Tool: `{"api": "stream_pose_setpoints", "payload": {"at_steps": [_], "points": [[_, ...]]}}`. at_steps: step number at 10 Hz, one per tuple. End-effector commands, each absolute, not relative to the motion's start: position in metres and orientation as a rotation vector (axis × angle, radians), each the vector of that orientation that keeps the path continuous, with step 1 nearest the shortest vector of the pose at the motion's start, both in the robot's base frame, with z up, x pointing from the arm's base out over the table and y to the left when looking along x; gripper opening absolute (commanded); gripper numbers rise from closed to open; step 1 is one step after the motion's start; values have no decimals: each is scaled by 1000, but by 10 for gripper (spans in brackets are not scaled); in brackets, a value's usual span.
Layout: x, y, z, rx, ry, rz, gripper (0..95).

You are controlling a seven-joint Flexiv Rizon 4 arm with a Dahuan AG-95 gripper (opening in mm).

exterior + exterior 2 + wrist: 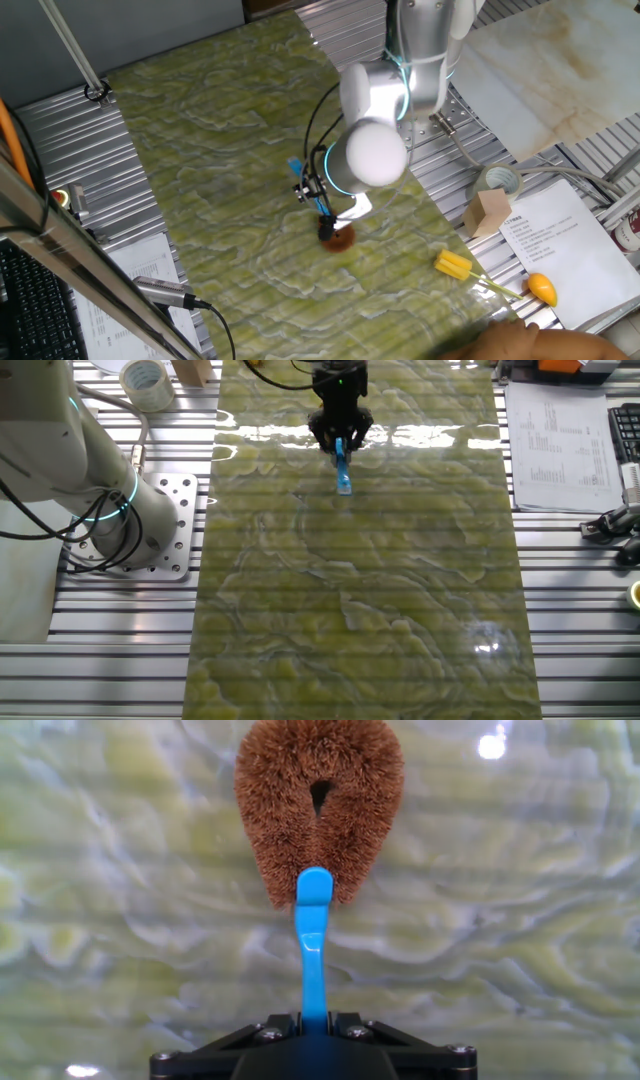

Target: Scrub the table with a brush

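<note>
The brush has a thin bright-blue handle (312, 950) and a round brown-orange bristle head (318, 810). My gripper (314, 1020) is shut on the blue handle, with the head pointing away from it over the green-yellow marbled table (520, 920). In one fixed view the gripper (322, 200) holds the brush with its head (340, 237) down on the table (220, 160). In the other fixed view the gripper (340, 435) stands at the table's far end, the blue handle (343, 470) sticking out below it.
A yellow-headed tool with an orange end (490, 275) lies near the table's right edge. A tape roll (498, 182) and a small cardboard box (487, 212) stand beside it. Printed sheets (555, 245) lie on the ribbed metal. A white marble slab (540, 70) lies behind.
</note>
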State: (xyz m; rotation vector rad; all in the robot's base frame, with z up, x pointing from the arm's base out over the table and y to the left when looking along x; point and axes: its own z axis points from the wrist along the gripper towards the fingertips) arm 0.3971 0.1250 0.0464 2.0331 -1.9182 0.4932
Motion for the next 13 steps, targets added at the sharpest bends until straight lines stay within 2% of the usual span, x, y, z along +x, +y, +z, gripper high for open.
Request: {"api": "stream_pose_setpoints", "payload": {"at_steps": [1, 6, 9, 13], "points": [[394, 127, 49, 2016, -1932, 485, 0], [401, 125, 48, 1991, -1907, 574, 0], [423, 97, 48, 2043, -1862, 553, 0], [430, 68, 54, 2101, -1782, 529, 0]]}}
